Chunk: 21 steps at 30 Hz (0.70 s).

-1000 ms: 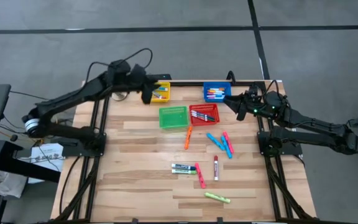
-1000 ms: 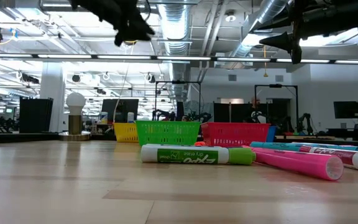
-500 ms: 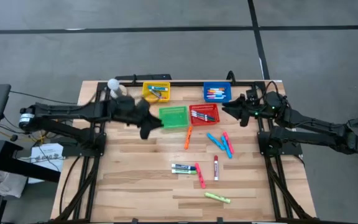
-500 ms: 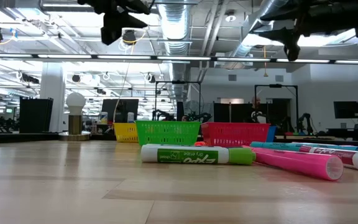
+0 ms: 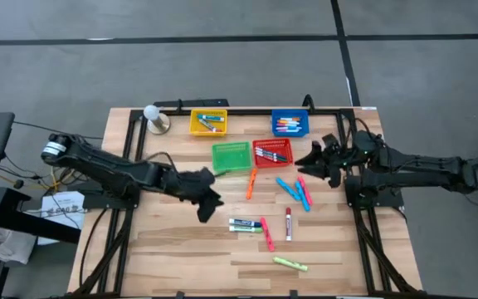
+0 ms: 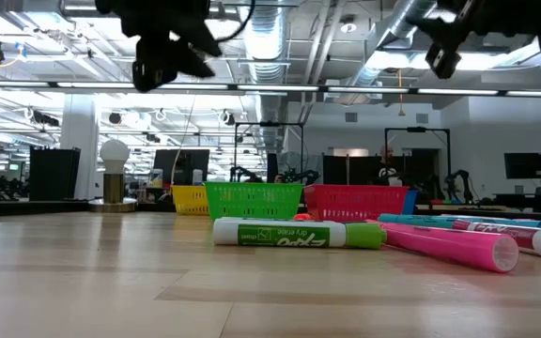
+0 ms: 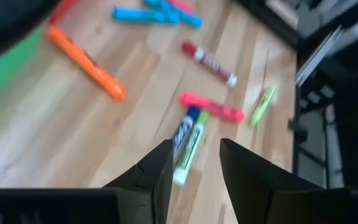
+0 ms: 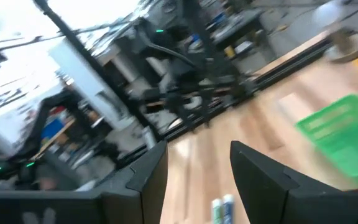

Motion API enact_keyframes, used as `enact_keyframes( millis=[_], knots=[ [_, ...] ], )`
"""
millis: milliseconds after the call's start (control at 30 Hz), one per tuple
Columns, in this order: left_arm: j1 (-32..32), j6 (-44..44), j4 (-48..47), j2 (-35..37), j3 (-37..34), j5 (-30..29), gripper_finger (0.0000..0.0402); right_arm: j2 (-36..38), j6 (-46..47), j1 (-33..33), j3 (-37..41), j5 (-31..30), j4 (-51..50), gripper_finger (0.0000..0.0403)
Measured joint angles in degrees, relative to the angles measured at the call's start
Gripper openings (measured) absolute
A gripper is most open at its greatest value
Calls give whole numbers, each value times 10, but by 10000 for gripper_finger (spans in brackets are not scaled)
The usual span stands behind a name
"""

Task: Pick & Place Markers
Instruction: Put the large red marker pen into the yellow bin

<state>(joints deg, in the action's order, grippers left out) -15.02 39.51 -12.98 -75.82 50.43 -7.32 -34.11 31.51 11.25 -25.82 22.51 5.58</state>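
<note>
Markers lie loose across the middle and near part of the wooden tabletop (image 5: 181, 257): nearest the front edge a yellow-green marker (image 5: 290, 264), then a green-and-white marker (image 5: 244, 227) beside a blue one (image 7: 183, 132), with a pink marker (image 5: 266, 234) and a red-capped white marker (image 5: 288, 224) just to their right. Farther back sit two light blue markers (image 5: 287, 188), another pink one (image 5: 304, 191) and an orange marker (image 5: 251, 184). The left gripper (image 5: 207, 203) hangs over the tabletop left of the green-and-white marker; its jaws stand apart with nothing between them, pointing toward that pair of pens. The right gripper (image 5: 315, 163) hovers by the right edge, just right of the red basket (image 5: 272, 152), its jaws likewise parted and empty. Beyond the loose pens, the green basket (image 5: 231, 156) sits beside the red one, which holds several markers. At the far edge the yellow basket (image 5: 208, 122) and blue basket (image 5: 290, 124) each hold markers too, with a round white bulb on a base (image 5: 153, 117) left of the yellow one.
</note>
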Motion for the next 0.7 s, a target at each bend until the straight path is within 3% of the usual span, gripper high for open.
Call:
enact_keyframes(
  millis=[367, 700],
  knots=[
    [-33, -2, 0, -114, 0, -2, 131, 0, 75, -191, 0, -77, -12, 148],
    [-27, -24, 7, -79, -40, -90, 131, -44, 190, -372, 0, -245, -62, 116]
  ],
)
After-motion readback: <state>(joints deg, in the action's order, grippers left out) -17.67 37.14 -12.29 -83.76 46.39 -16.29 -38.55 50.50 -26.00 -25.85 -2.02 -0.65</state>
